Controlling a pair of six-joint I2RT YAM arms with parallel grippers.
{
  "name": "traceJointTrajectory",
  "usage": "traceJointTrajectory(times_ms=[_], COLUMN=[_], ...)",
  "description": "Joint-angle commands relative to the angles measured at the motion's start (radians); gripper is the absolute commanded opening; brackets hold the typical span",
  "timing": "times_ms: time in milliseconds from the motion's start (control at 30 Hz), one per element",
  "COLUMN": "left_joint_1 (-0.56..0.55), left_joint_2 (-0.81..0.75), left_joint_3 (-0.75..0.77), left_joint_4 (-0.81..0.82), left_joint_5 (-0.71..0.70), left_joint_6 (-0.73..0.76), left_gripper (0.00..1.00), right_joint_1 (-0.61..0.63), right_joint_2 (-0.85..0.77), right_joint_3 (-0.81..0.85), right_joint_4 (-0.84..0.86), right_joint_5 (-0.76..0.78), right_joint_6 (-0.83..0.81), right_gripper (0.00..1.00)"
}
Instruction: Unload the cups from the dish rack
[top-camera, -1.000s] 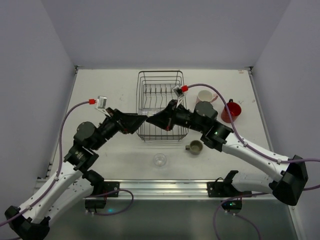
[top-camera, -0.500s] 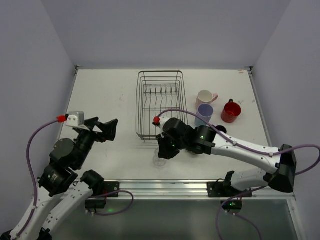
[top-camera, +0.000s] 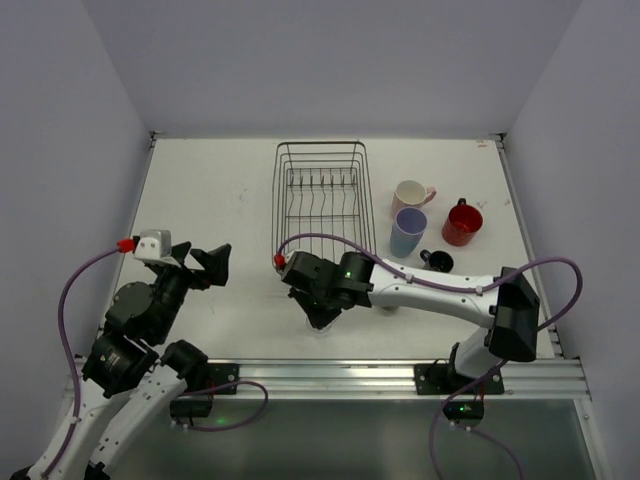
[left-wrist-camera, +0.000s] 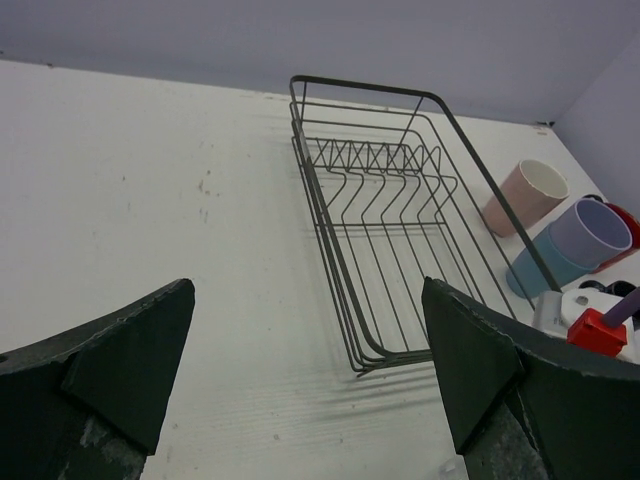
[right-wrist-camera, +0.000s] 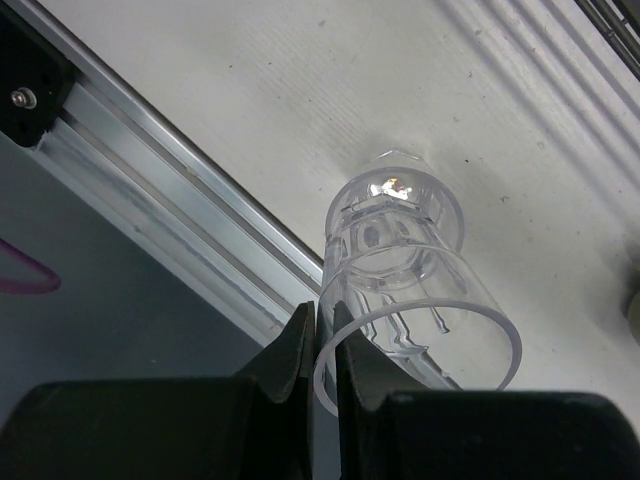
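Nearest, just in front of the dish rack's (left-wrist-camera: 360, 86) near end, the right gripper (right-wrist-camera: 322, 337) now clamps the rim of the clear glass (right-wrist-camera: 400, 290), one finger inside and one outside. A second ago that arm was up at the rack and the glass was held between both grippers. (Its base seems to be just over or in another clear glass on the table.) Left of the rack, the left gripper (top-camera: 210, 264) has pulled back and hangs spread wide, empty. The rack itself shows only bare prongs. To its right stand the pink cup (left-wrist-camera: 525, 195), the lavender cup (left-wrist-camera: 592, 232) nested in the light blue cup (left-wrist-camera: 535, 270), the red cup (top-camera: 462, 222) and the dark blue cup (top-camera: 437, 261). Unloading looks done; the glass is probably being stacked in the other clear glass.
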Motion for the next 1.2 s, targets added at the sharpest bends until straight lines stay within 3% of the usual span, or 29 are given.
traceJointTrajectory(times_ms=[0,467,533,567,600,700,800,933,1033,1067,1167], left_joint_1=[0.031,0.072,0.074,0.074,0.075,0.077,0.079,0.080,0.080,0.080,0.080], left_joint_2=[-0.022,-0.045,-0.048,-0.049,-0.049,-0.049,-0.046,-0.036,-0.025,-0.022,-0.007], left_joint_3=[-0.007,-0.016,-0.016,-0.016,-0.016,-0.017,-0.017,-0.017,-0.016,-0.014,-0.011], left_joint_4=[0.023,0.033,0.033,0.035,0.035,0.036,0.036,0.036,0.040,0.041,0.087], left_joint_5=[0.003,0.061,0.061,0.063,0.064,0.070,0.070,0.067,0.072,0.087,0.139], left_joint_6=[0.032,0.038,0.038,0.038,0.038,0.039,0.039,0.044,0.049,0.050,0.047], left_gripper=[1.00,1.00,1.00,1.00,1.00,1.00,1.00,1.00,1.00,1.00,1.00], right_joint_1=[0.011,0.018,0.018,0.018,0.018,0.020,0.020,0.020,0.021,0.023,0.023], right_joint_2=[0.020,0.132,0.137,0.136,0.134,0.125,0.099,0.013,-0.162,-0.294,-0.520], right_joint_3=[0.065,0.115,0.122,0.128,0.129,0.145,0.164,0.178,0.088,0.044,-0.177], right_joint_4=[-0.072,-0.113,-0.115,-0.112,-0.103,-0.092,-0.093,-0.067,0.052,0.105,0.360], right_joint_5=[0.018,0.059,0.075,0.076,0.078,0.078,0.095,0.127,0.173,0.211,0.332], right_joint_6=[-0.020,-0.026,-0.025,-0.025,-0.025,-0.023,-0.022,-0.012,-0.017,-0.029,-0.072], right_gripper=[0.00,0.01,0.09,0.25,0.31,0.46,0.58,0.60,0.63,0.68,0.99])
